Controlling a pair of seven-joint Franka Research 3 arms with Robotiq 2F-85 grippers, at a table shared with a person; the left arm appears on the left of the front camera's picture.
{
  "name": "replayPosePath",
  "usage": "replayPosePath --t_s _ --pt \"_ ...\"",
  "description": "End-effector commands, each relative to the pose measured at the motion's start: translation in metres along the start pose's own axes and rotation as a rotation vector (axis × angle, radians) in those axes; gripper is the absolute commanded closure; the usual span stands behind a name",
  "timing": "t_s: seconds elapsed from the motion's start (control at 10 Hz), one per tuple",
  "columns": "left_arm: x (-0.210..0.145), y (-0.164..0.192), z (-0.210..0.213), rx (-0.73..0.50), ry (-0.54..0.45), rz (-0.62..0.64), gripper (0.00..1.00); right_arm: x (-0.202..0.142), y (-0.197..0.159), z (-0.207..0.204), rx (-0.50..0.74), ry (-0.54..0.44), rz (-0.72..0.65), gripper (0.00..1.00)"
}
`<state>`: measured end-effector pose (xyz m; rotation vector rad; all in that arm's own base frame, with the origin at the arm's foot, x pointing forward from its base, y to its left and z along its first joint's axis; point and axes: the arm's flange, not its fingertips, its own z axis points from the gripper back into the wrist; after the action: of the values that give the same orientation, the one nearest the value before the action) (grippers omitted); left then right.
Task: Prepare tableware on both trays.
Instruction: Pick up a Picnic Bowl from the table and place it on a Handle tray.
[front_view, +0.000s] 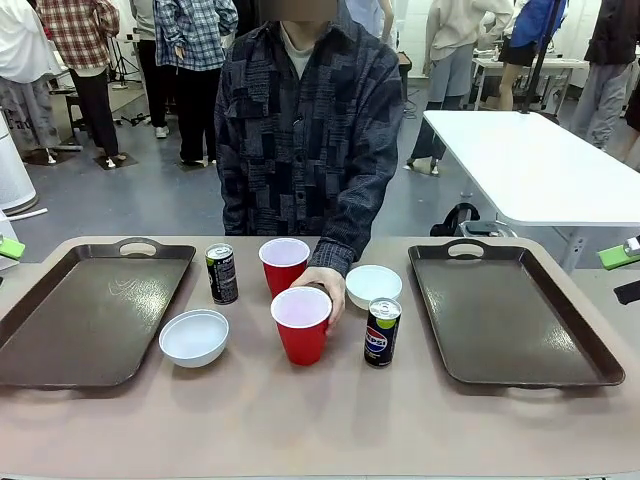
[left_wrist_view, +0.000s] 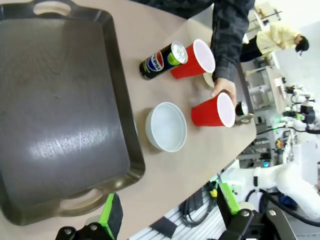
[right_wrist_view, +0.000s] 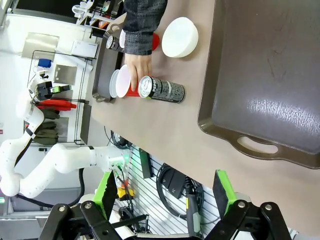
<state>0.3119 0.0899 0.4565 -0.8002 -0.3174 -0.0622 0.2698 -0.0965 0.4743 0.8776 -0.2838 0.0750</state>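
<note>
Two dark brown trays lie flat and bare, one at the left (front_view: 90, 315) and one at the right (front_view: 510, 310). Between them stand a black-green can (front_view: 221, 273), a Pepsi can (front_view: 382, 332), two red cups (front_view: 284, 265) (front_view: 301, 325) and two white bowls (front_view: 194, 337) (front_view: 373, 285). A person's hand (front_view: 325, 285) grips the nearer cup. My left gripper (left_wrist_view: 170, 212) hangs open above the table's near edge, beside the left tray (left_wrist_view: 55, 110) and a bowl (left_wrist_view: 166, 126). My right gripper (right_wrist_view: 165, 192) is open off the table edge, near the right tray (right_wrist_view: 270, 75) and the Pepsi can (right_wrist_view: 162, 90).
The person stands at the far side of the table, one sleeve (front_view: 350, 215) reaching over the middle. A white table (front_view: 540, 165) stands behind at the right. Clothed mannequins stand in the background.
</note>
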Motion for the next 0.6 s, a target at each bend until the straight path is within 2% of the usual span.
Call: replayPosePath --t_s 0.0,0.3,0.5 --pt "0.015 -0.016 -0.014 0.129 0.045 0.022 0.00 0.001 0.000 0.000 0.025 -0.007 0.019 0.00" --pt "0.047 -0.073 -0.062 0.401 0.150 -0.028 0.00 0.001 0.000 0.000 0.025 -0.007 0.019 0.00" --pt "0.064 -0.095 -0.108 0.529 0.233 -0.061 0.00 0.001 0.000 0.000 0.025 -0.007 0.019 0.00"
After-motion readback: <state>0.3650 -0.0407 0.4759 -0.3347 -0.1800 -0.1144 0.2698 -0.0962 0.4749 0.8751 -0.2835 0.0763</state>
